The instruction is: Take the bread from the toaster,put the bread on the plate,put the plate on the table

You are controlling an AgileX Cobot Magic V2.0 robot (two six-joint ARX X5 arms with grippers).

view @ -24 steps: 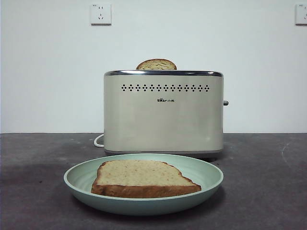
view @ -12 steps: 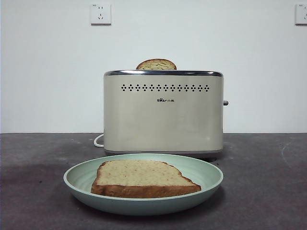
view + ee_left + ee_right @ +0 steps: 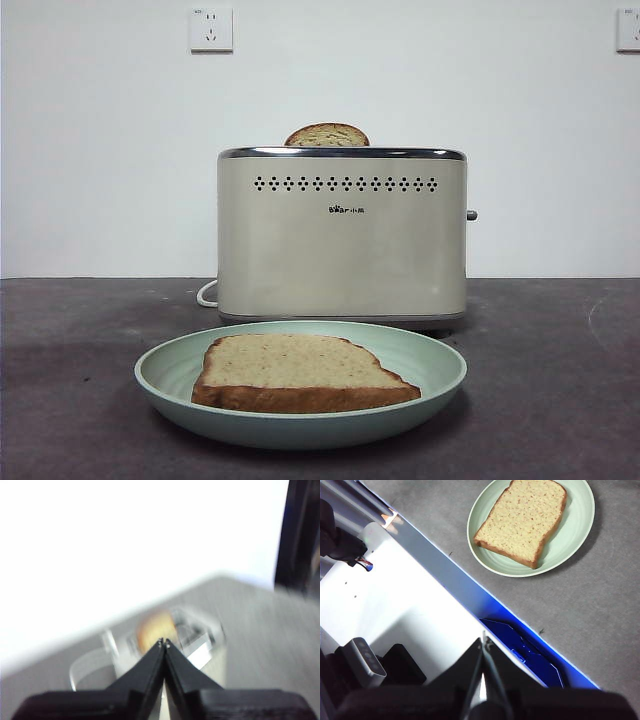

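- The bread [image 3: 300, 372] lies flat in the plate [image 3: 440, 372], crust edge at 6 o'clock in the front view.
- The plate sits on the table [image 3: 560, 400], at 6 o'clock from the toaster [image 3: 342, 235].
- A second slice [image 3: 327, 135] pokes from the toaster's top.
- Left gripper [image 3: 164, 642]: jaws together, empty, well back from the toaster.
- Right gripper [image 3: 483, 642]: jaws together, empty, well apart from the plate.
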